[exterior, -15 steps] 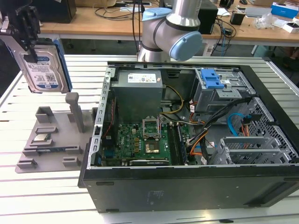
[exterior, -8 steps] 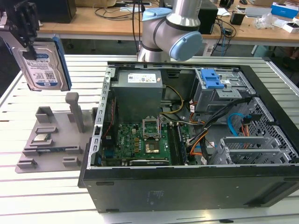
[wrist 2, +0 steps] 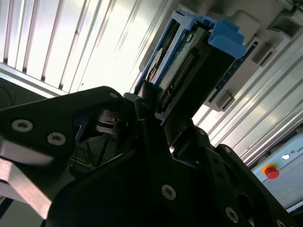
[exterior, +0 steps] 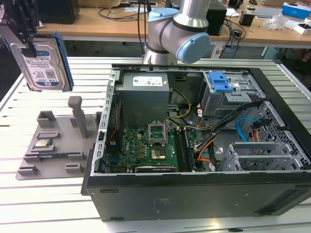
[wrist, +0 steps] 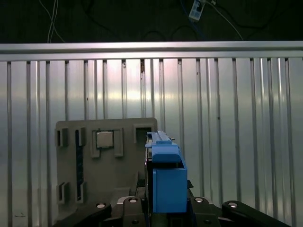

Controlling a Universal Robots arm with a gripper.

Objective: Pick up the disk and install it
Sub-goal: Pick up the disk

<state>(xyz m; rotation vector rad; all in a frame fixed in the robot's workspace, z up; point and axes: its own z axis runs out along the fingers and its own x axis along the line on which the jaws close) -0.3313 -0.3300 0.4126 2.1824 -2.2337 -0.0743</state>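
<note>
Pinching the disk (exterior: 44,65) by its upper edge, the claw (exterior: 28,42) is hanging at 10 o'clock in the exterior view. In the second wrist view its dark fingers (wrist 2: 144,123) are pressing on the disk's flat faces.

The disk is hanging upright in the air, touching nothing else, above the grey fixture tray (exterior: 29,167) on the bench (exterior: 14,204). A small square chip (exterior: 43,143) is sitting in that tray.

Step in hand, as judged: pickup done, install not yet done.

The open computer case (exterior: 104,121) is lying well apart toward 3 o'clock, with a drive cage (exterior: 228,97) at the case's 1 o'clock. By my judgement, installing is calling for clearing the case wall and squaring the bracket to the cage.

Disk appearance: silver metal, with a white-and-blue barcode label facing the exterior camera. A blue plastic bracket (wrist: 166,184) is framing it, and a connector row is showing along one end.
</note>
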